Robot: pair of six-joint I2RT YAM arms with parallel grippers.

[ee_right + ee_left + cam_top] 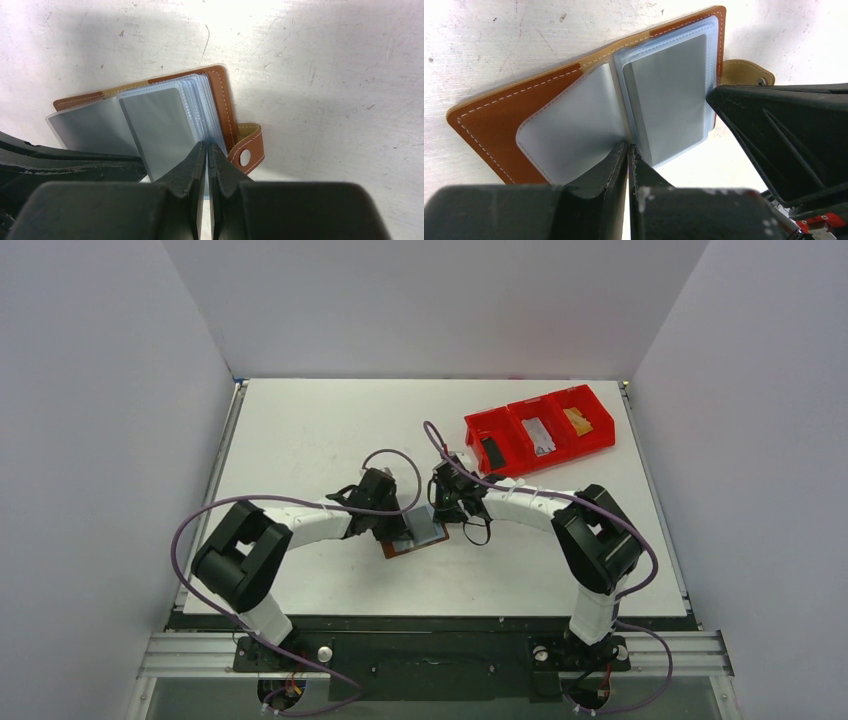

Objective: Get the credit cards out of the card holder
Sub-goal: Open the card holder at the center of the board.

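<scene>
Near the surface's (pixel 300 430) middle, the card holder (pixel 415 534) lies open with your left jaws and right jaws clenched on its pale pockets (pixel 669 90); next, probably, spread them and empty one.

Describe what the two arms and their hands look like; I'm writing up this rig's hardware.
The left arm and right arm match: white tubular links between chunky black joint housings. A greyish-purple cable loops loosely along each. The left hand and right hand are black, each with two wedge-shaped fingers, scuffed pale along the edges.
</scene>
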